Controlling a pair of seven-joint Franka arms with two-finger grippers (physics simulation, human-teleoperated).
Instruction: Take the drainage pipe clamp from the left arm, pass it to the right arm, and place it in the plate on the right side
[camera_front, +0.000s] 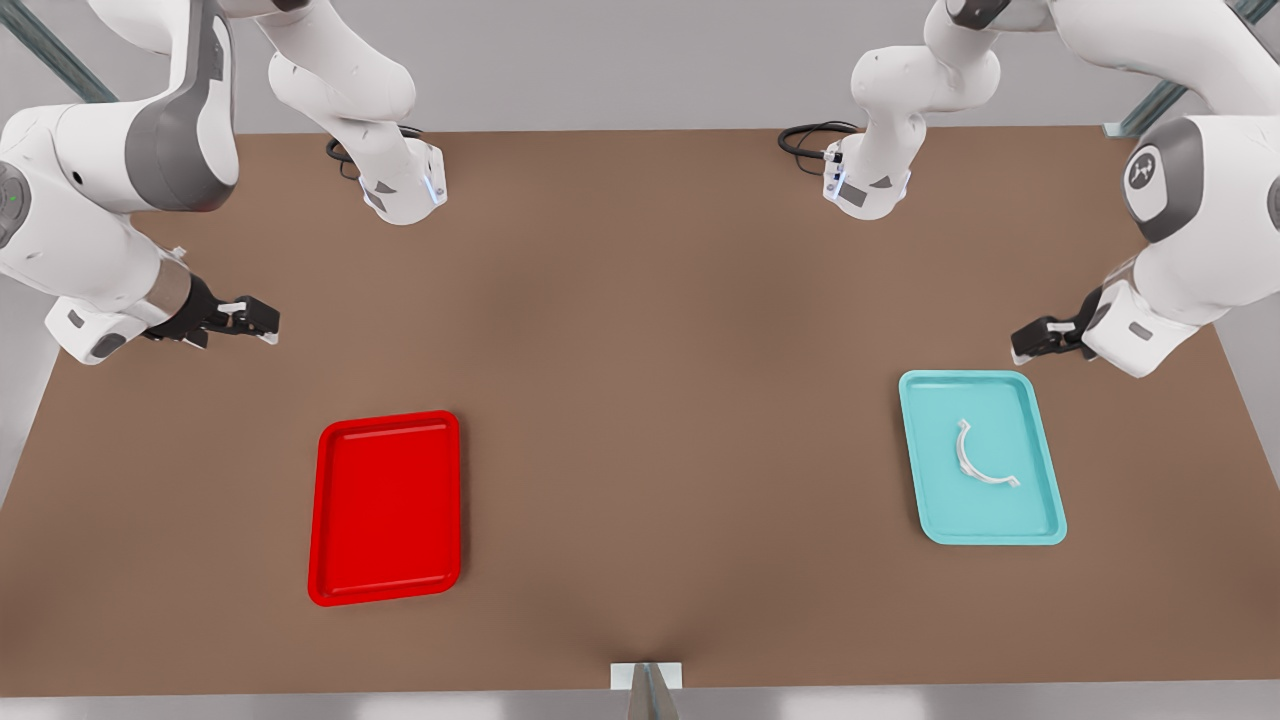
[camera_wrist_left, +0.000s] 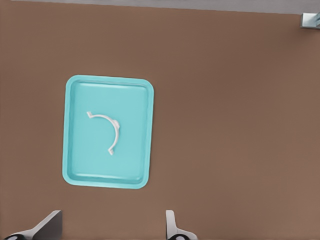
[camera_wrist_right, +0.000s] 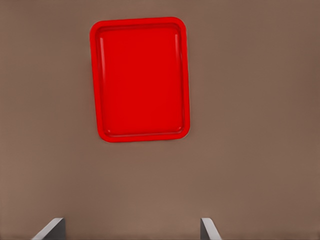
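The drainage pipe clamp (camera_front: 978, 457) (camera_wrist_left: 106, 131), a thin white half-ring, lies loose inside the teal tray (camera_front: 1022, 410) (camera_wrist_left: 135, 160) at the front view's right. My left gripper (camera_front: 1030, 340) (camera_wrist_left: 112, 231) hovers above the table just behind that tray, open and holding nothing. The red plate (camera_front: 385, 505) (camera_wrist_right: 142, 80) lies bare at the front view's left. My right gripper (camera_front: 262, 322) (camera_wrist_right: 130, 231) hangs behind and to the left of the plate, open, with nothing between its fingers.
The brown table (camera_front: 640, 350) carries both trays. Two arm bases (camera_front: 405, 185) (camera_front: 868, 185) stand at the back with black cables (camera_front: 810, 138) beside them. A small grey bracket (camera_front: 646, 678) sits at the front edge's middle.
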